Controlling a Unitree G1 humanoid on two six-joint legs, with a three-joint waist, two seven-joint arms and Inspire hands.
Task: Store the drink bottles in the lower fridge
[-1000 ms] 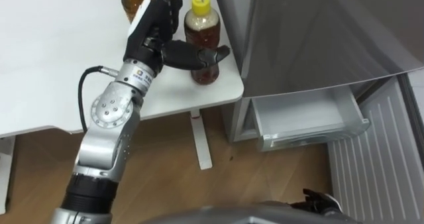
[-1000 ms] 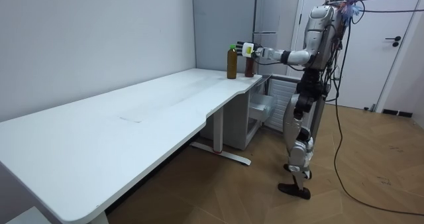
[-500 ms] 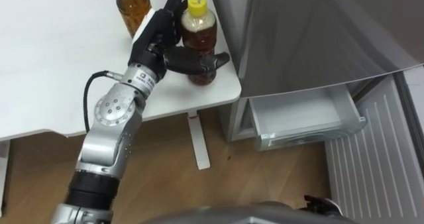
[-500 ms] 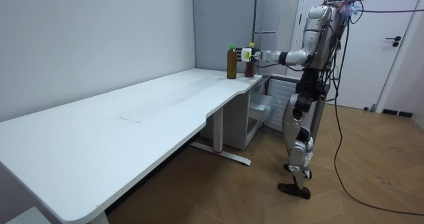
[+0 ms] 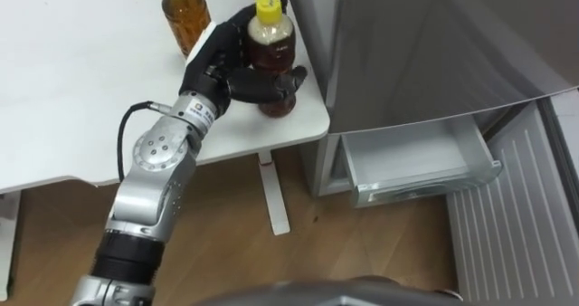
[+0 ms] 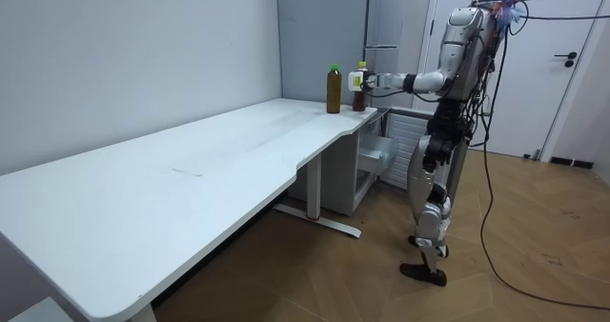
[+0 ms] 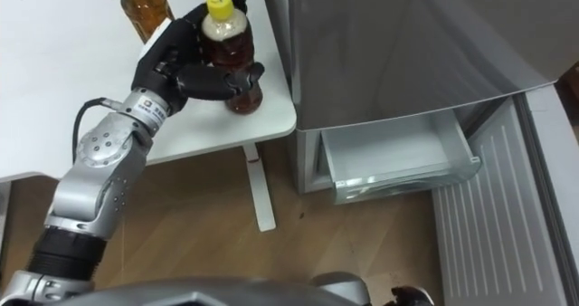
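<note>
- The yellow-capped bottle stands upright at the near right corner of the table, with its base on the top and its long axis vertical.
- Your left hand is starting to close on it. The thumb crosses the front of the body and the fingers curl round the far side. The hand reaches it from the left, so the bottle lies to the right of the palm.
- Judgement: the grasp is not yet made and the lift has not begun.
- The green-capped bottle stands upright further back and to the left, close to the back of your hand and untouched. It looks like the second drink to be moved.
- The fridge stands directly right of the table corner. Its lower drawer is pulled out, open at the top and nothing shows inside.
- Deciding relation: the drawer lies to the right of the yellow-capped bottle and well below the table top. The carry should therefore go up clear of the edge, then right and down.
- Risk: the fridge wall is close beside the bottle, so lift before you swing.
- Your right hand shows as a dark sliver at the bottom edge, well apart from both bottles. Its state cannot be told.
- In the room view you stand at the table's end by the fridge with your left arm stretched out.
</note>
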